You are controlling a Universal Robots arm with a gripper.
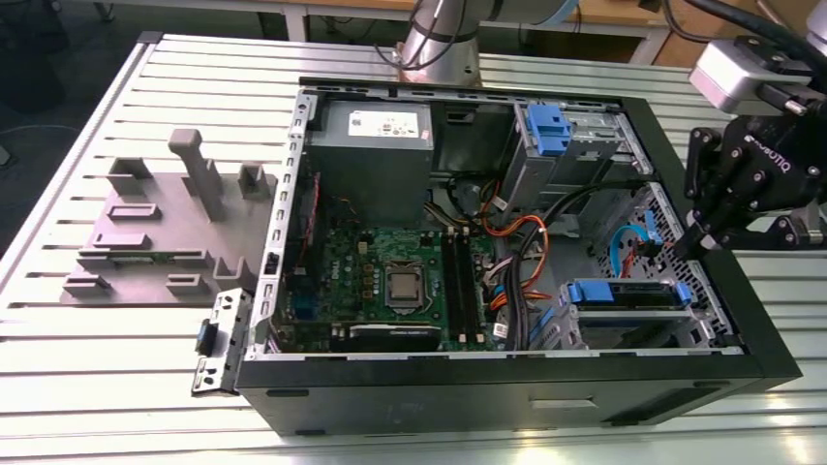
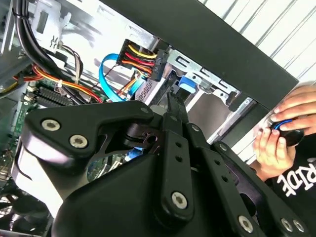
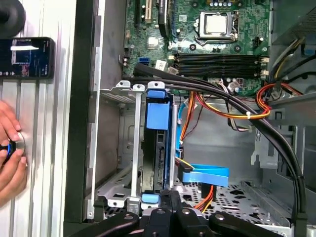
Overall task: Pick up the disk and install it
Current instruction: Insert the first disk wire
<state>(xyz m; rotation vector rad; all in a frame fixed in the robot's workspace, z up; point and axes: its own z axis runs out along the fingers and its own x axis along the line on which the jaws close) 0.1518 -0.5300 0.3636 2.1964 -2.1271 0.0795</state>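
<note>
The disk (image 1: 629,294) sits in the drive cage (image 1: 584,329) at the near right corner of the open computer case, its blue rail frame on top. In the first wrist view the disk (image 3: 159,158) stands on edge between the cage's silver walls, with its blue frame (image 3: 158,116) along one side. My gripper (image 1: 675,250) hangs over the case's right wall, just above and to the right of the cage. Its fingers are shut with nothing between them. In both wrist views the gripper (image 3: 166,197) (image 2: 174,98) points at one end of the disk (image 2: 187,84). Contact cannot be told.
Orange, yellow and blue cables (image 3: 205,175) cross beside the cage. The motherboard (image 1: 387,281) covers the left part of the case floor, the grey power supply (image 1: 375,136) the back left. A grey fixture (image 1: 168,223) lies on the slatted table at the exterior view's left. A person's hands (image 3: 10,153) rest outside the case wall.
</note>
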